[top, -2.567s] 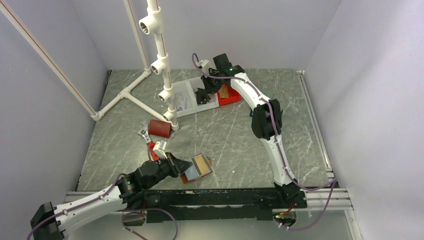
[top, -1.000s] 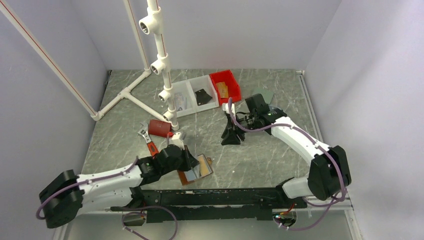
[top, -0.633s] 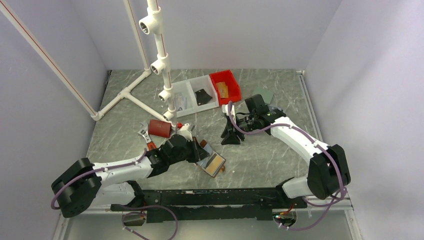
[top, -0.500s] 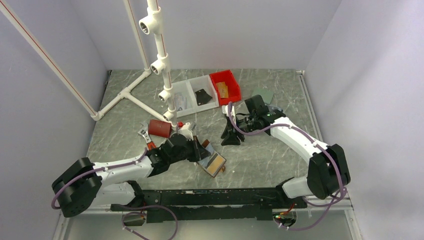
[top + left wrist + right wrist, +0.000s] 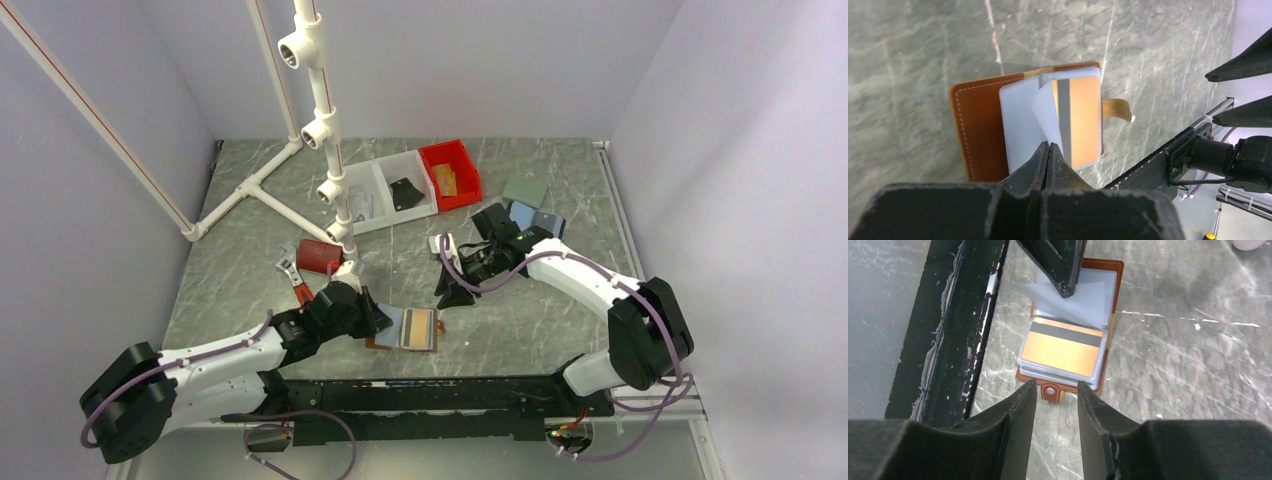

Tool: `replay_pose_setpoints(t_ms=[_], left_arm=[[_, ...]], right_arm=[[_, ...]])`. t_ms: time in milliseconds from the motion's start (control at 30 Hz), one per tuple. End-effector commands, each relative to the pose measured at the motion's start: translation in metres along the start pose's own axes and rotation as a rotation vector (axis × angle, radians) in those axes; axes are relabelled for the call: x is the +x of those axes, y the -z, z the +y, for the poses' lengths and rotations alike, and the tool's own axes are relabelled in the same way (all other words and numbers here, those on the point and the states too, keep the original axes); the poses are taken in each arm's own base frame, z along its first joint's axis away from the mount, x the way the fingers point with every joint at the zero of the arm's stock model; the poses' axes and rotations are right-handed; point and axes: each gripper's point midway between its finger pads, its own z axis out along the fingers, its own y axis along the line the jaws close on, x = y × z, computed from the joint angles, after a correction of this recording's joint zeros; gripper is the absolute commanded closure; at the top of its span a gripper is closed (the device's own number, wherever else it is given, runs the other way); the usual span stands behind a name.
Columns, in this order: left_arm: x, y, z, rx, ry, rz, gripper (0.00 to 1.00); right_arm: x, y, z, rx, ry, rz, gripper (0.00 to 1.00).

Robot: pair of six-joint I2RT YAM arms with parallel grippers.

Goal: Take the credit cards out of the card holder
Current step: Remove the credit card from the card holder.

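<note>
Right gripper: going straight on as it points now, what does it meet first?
Probably the snap tab of the brown leather card holder, just ahead of the right gripper, whose jaws stand open; depth is unclear.

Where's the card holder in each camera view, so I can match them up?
Top external: card holder lies open at lower centre.
Left wrist: card holder fills the centre.
Right wrist: card holder sits upper centre.
Shared landmark: its orange striped card.

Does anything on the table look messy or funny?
Yes. The card holder lies open near the front edge, and one clear sleeve curls up off the stack instead of lying flat, seemingly pinched by the left hand. An orange card shows in the top pocket.
</note>
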Motion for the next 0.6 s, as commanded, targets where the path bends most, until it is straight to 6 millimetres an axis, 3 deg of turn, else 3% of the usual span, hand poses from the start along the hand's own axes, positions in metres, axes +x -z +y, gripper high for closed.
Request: replay_pose_setpoints(t_ms=[0,100,300,467,567], left_arm=[[0.007,0.011,0.025,-0.096,0.035,0.004,1.0],[0.012,0.016,0.037,-0.148,0.036,0.019,0.99],[0.015,0.026,0.053,-0.265,0.019,0.058,0.77],[0.005,0.036,0.046,-0.267,-0.016,0.042,0.7],[-0.005,0.046,0.037,-0.231,-0.024,0.004,0.61]], right_arm=[[0.008,-0.014,0.008,-0.049,0.09,0.042,0.62],[0.013,-0.022,0.014,-0.075,0.11,0.069,0.62],[0.02,-0.036,0.022,-0.11,0.125,0.112,0.62],[0.025,-0.046,0.026,-0.127,0.12,0.142,0.64],[0.029,-0.051,0.026,-0.131,0.111,0.162,0.65]])
